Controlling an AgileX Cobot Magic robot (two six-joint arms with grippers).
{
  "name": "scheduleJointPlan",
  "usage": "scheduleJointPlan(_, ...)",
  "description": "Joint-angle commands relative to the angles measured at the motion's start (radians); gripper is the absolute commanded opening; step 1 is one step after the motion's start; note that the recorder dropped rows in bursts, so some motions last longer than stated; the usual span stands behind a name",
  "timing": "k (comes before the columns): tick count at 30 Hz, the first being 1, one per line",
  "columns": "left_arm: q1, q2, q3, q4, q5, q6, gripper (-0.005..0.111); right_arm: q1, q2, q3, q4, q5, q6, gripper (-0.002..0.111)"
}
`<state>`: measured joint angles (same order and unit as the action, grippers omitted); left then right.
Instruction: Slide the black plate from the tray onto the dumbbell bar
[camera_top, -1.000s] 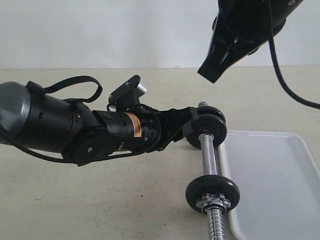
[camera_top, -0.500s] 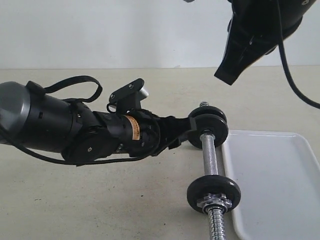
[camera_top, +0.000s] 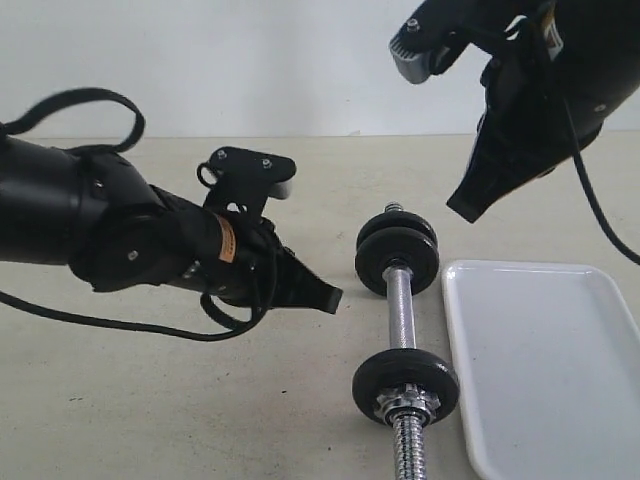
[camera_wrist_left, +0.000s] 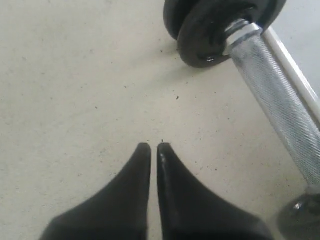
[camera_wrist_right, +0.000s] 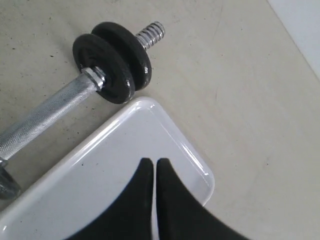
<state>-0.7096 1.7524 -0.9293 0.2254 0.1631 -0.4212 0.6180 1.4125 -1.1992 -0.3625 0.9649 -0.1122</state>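
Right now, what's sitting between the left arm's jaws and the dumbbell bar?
Only bare table; the left wrist view shows that stretch empty, from the left arm's jaws to the dumbbell bar.

text: none legible | orange sticker (camera_top: 226, 241) on left arm (camera_top: 120, 235): unreadable

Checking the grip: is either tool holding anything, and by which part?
Nothing is held. The left tool and right tool are both shut and empty.
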Motion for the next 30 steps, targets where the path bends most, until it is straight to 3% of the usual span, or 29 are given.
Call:
scheduleJointPlan(1, 0.003, -0.122, -0.002, 0.065, 0.079, 0.071, 0.004, -0.051, -0.009, 0.061, 0.020, -0.092, 0.007, 0.000)
scheduleJointPlan(8, 0.003, -0.332, -0.002, 0.142, 0.161, 0.071, 0.004, -0.051, -0.010, 0.073, 0.043, -0.146, 0.032, 0.000)
scheduleJointPlan(15, 0.003, -0.513, 0.006, 0.222, 0.345, 0.071, 0.004, -0.051, -0.046, 0.073, 0.087, -0.146, 0.033, 0.000)
scheduleJointPlan(30, 0.003, -0.891, 0.320, 0.229, 0.359, 0.028, 0.004, -0.051, -0.126, 0.073, 0.140, -0.130, 0.023, 0.000)
